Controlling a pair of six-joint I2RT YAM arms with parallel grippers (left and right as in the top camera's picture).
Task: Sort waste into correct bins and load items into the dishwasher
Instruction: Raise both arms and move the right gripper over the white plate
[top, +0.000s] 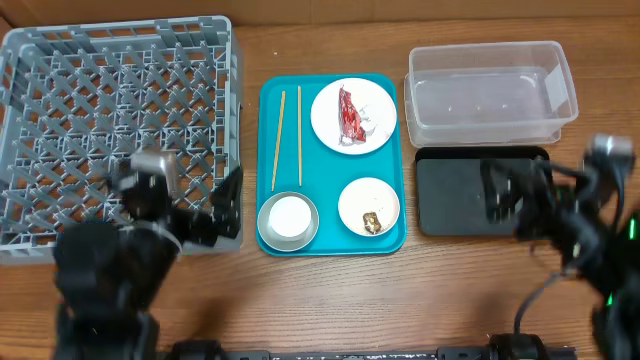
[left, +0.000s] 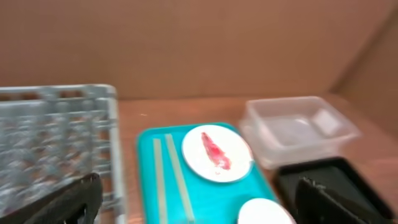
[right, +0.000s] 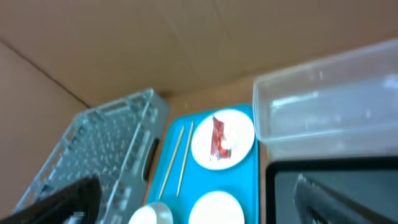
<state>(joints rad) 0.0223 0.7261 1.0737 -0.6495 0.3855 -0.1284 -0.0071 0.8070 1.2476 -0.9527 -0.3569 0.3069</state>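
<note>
The left end effector (left: 199, 190) and right end effector (right: 196, 186) gape wide and empty, either side of the teal rectangular plastic tray (top: 322, 168) on the brown wooden counter (top: 330, 300).

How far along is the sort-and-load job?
Done: nothing; dish rack, clear bin and black bin hold nothing. In hand: nothing; left gripper and right gripper open, empty. Remaining: chopsticks, wrapper plate, scrap plate and bowl, all on the teal tray.
</note>
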